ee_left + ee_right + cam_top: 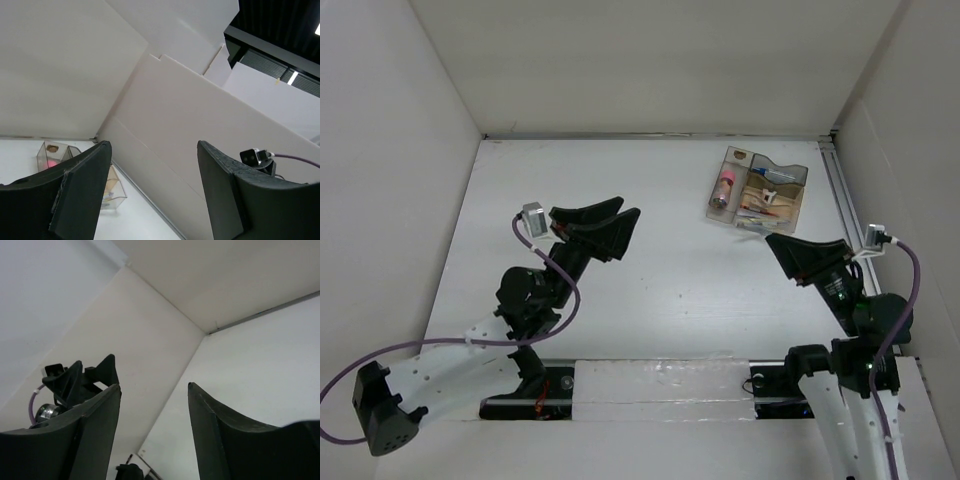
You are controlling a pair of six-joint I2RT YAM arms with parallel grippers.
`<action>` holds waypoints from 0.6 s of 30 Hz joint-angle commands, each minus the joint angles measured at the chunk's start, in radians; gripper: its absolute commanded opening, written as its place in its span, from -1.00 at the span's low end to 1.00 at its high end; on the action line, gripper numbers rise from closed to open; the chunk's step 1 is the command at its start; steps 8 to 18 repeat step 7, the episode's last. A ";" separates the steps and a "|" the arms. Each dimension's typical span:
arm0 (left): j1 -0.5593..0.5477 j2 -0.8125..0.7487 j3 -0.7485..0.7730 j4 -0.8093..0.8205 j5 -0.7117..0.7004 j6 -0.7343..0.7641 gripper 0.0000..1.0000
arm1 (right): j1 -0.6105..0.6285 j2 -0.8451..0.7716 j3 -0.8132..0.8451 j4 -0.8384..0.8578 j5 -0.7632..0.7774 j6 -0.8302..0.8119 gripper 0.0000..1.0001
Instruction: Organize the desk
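Note:
The desk (650, 290) is a flat white tabletop walled by white panels. My left gripper (620, 208) is open and empty, raised above the desk's left middle and pointing right. In the left wrist view its fingers (85, 190) frame the right wall. My right gripper (772, 240) is open and empty, raised just in front of a clear plastic compartment tray (798, 190). In the right wrist view its fingers (100, 425) frame the left wall and far corner.
The clear tray at the back right holds a pink-capped small bottle (723, 188) and several small stationery items; it also shows in the left wrist view (50, 150). A metal rail (842, 190) runs along the desk's right edge. White panels wall the left, back and right.

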 commanded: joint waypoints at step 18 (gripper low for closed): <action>-0.007 0.038 0.059 0.101 0.050 -0.027 0.30 | 0.009 -0.074 0.009 -0.263 0.051 -0.112 0.26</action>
